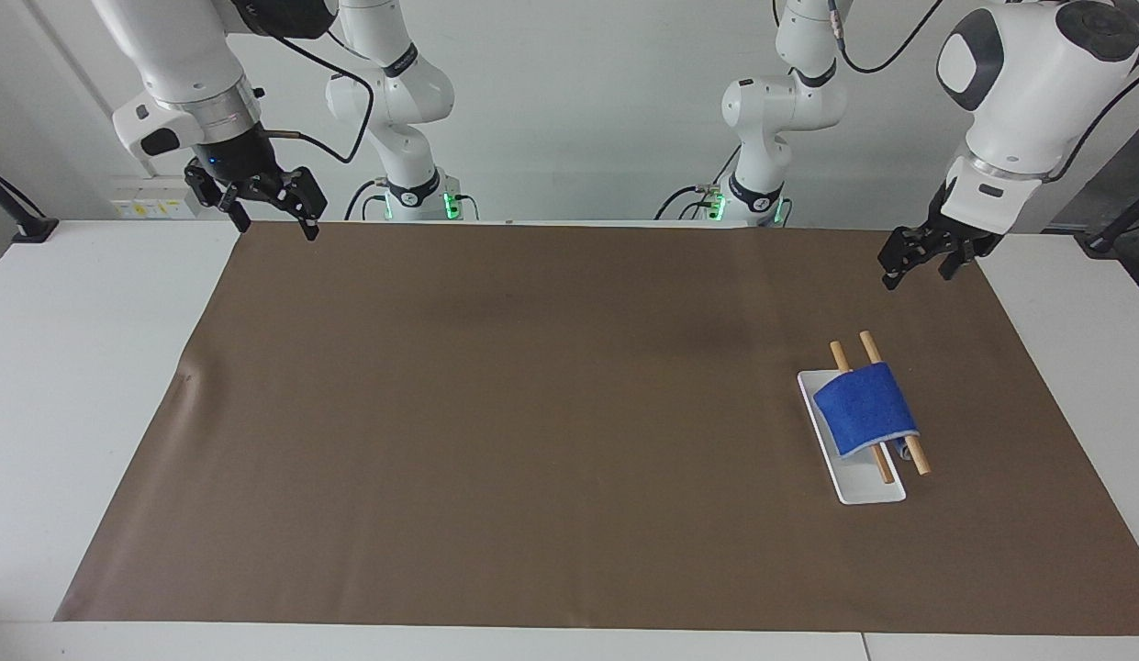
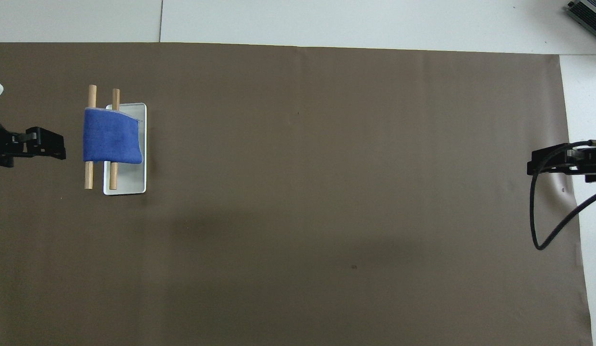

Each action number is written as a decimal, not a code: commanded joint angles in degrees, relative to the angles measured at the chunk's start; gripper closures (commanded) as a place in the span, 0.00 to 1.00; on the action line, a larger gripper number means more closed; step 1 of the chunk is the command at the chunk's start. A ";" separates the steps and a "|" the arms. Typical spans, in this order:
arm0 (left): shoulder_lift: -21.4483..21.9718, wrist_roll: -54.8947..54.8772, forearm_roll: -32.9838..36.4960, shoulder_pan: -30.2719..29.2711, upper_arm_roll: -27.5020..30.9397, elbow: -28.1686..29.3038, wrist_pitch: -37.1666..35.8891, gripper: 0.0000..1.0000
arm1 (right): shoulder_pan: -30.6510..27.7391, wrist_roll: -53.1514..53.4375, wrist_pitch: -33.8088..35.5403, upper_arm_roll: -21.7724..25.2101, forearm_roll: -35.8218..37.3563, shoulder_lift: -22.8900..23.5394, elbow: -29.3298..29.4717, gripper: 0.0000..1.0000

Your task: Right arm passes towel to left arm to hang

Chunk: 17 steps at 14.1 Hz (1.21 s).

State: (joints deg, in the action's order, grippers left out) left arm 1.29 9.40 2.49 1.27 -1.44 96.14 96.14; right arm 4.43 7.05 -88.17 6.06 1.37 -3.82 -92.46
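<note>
- Facing view: the towel lies draped over two wooden rods on a white tray, at four o'clock on the table; left claw hangs open at two o'clock over the brown mat; right claw open, empty, at ten o'clock.
- Overhead view: towel at nine o'clock; left claw beside it, apart; right claw at three o'clock.

Towel draped over two rods on tray; tray on mat, toward left arm's end of counter.
</note>
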 commanded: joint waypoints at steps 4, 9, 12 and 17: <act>0.29 -0.08 -2.58 0.05 0.30 0.37 3.88 0.00 | -0.65 0.16 -0.07 0.18 -1.37 -1.46 -1.41 0.00; 0.47 0.10 -2.58 0.31 0.03 -0.69 1.43 0.00 | -0.65 0.16 -0.07 0.18 -1.46 -1.46 -1.41 0.00; 0.12 0.01 -2.32 0.22 -0.49 -4.63 -3.49 0.00 | -0.65 0.07 -0.07 0.18 -1.46 -1.46 -1.41 0.00; 0.38 -0.43 -2.41 0.22 -0.93 -6.05 -6.58 0.00 | -0.56 0.16 -0.07 0.18 -1.46 -1.46 -1.41 0.00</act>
State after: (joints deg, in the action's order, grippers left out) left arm 1.41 9.41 0.61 1.26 -2.20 90.85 91.59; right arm 4.20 7.05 -88.17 6.27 1.16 -3.98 -92.46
